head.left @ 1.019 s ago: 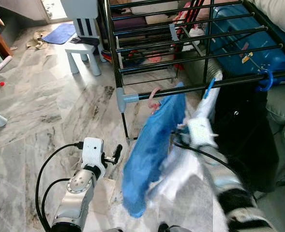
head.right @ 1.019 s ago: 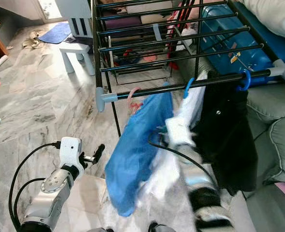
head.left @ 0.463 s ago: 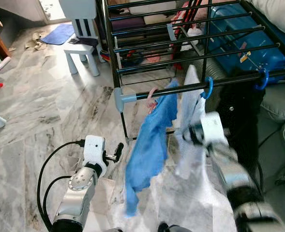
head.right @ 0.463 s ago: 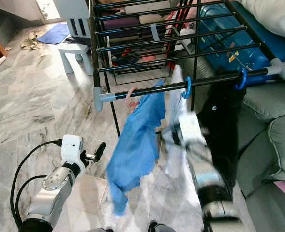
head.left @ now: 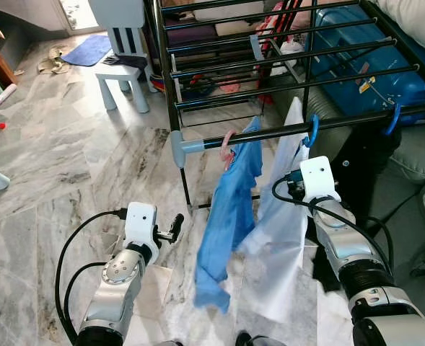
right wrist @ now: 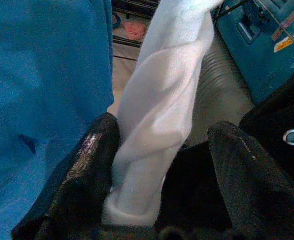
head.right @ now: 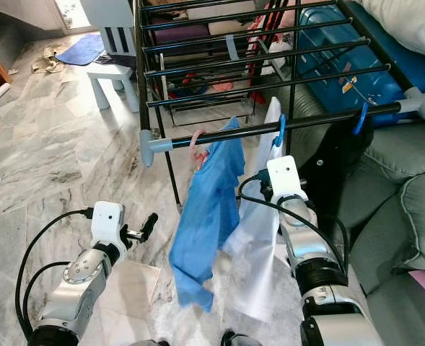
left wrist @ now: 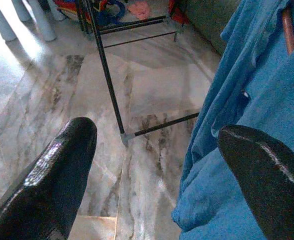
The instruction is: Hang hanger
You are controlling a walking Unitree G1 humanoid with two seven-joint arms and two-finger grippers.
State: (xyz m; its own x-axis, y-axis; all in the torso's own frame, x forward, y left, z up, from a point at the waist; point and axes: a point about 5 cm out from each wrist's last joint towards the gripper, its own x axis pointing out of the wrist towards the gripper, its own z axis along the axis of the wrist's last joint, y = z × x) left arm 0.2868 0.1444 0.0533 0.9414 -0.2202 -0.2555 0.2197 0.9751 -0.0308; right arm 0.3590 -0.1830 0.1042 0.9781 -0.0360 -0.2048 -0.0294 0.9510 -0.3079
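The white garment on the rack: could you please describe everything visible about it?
The white garment is thin, plain, soft-looking cloth, hanging limp from a blue hanger hooked over the rack's front black rail. It drapes between the blue shirt and a black garment, its lower part spreading wide. The right tool is open, its fingers either side of a twisted fold.

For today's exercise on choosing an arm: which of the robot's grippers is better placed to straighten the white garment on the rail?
Probably the right gripper: its open fingers straddle the white garment below its blue hanger. The left gripper hovers low beside the blue shirt.
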